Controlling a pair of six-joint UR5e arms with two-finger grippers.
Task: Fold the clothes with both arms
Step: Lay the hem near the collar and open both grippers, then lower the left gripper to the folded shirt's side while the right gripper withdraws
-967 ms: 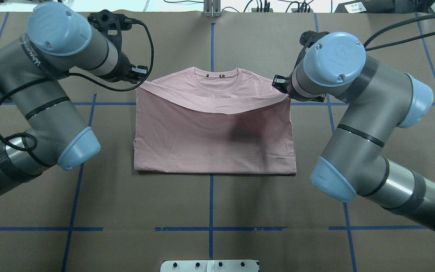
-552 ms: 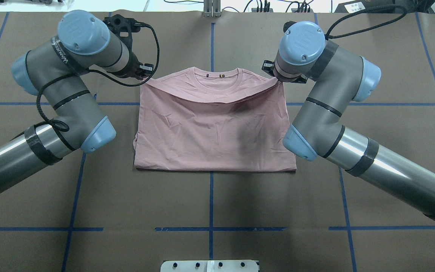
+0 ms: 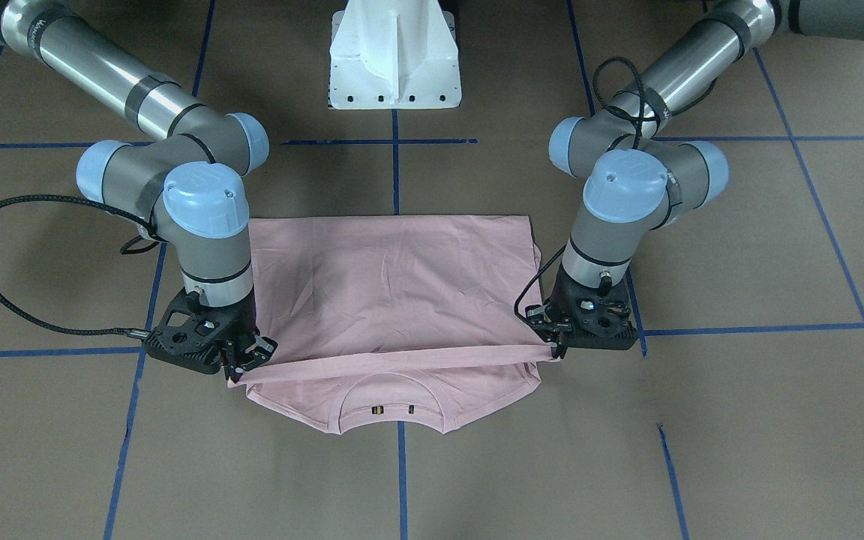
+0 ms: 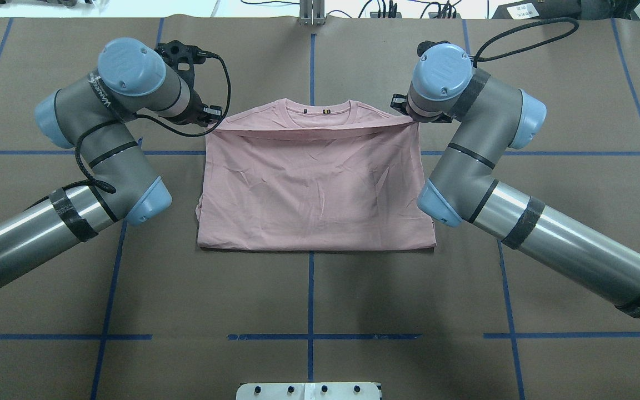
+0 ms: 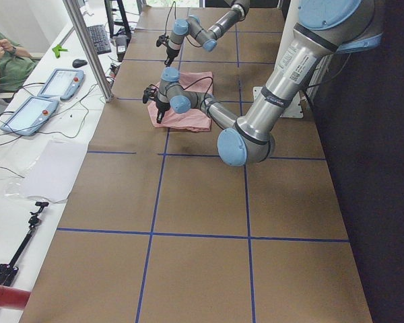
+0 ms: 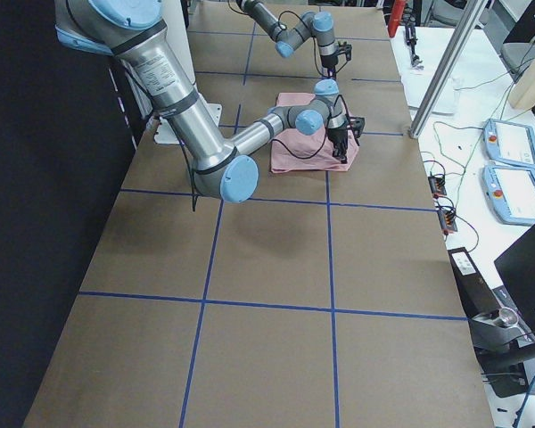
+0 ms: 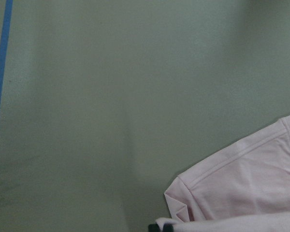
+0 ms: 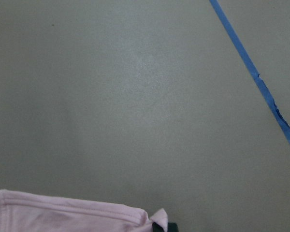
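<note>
Both clamped on cloth, the left gripper (image 3: 556,346) and the right gripper (image 3: 243,365) are each holding one corner of the turned-over edge of the T-shirt (image 4: 314,189), pulling it taut between them, seemingly so the layer is landing straight and unwrinkled. The shirt is lying doubled at the centre of the table (image 4: 309,300), its collar showing just beyond that edge.

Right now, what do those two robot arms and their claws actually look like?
Both the left arm and right arm are silver-grey jointed tubes with light blue round joint caps, black tape bands and looping black cables. The left gripper and right gripper are black, two-fingered skeletal frames.
</note>
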